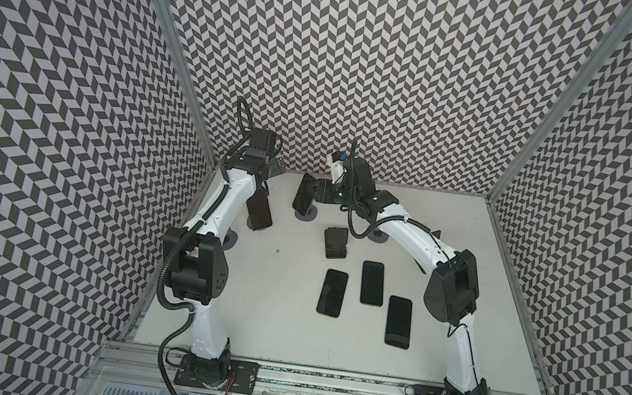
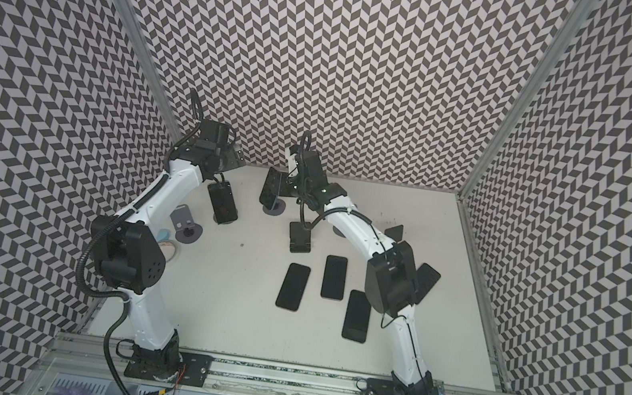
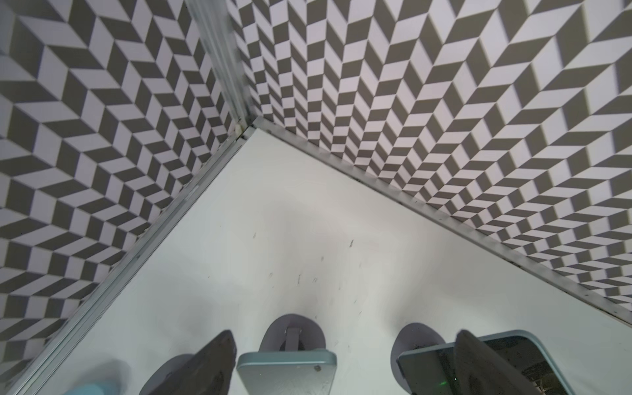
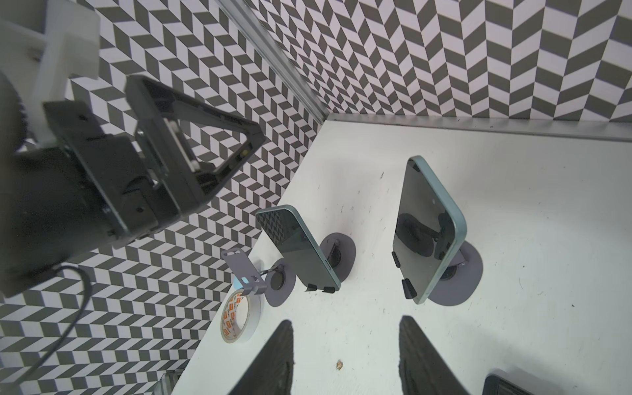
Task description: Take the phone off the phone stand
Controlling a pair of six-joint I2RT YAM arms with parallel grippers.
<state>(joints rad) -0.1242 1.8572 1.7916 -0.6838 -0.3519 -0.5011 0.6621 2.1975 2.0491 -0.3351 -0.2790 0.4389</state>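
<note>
While the left gripper [image 3: 343, 335] is being held with its fingers [image 3: 205, 366] spread wide, the top edge of the phone [image 3: 287, 372] is being framed between them; whether either finger touches it cannot be told. That phone is being carried, tilted, by its phone stand [image 3: 307, 328] near the far left corner of the table [image 3: 307, 222]. A second phone [image 4: 427, 232] is being propped on another stand [image 4: 472, 273] just ahead of the right gripper [image 4: 345, 321], whose fingers [image 4: 277, 359] are being held apart around nothing.
</note>
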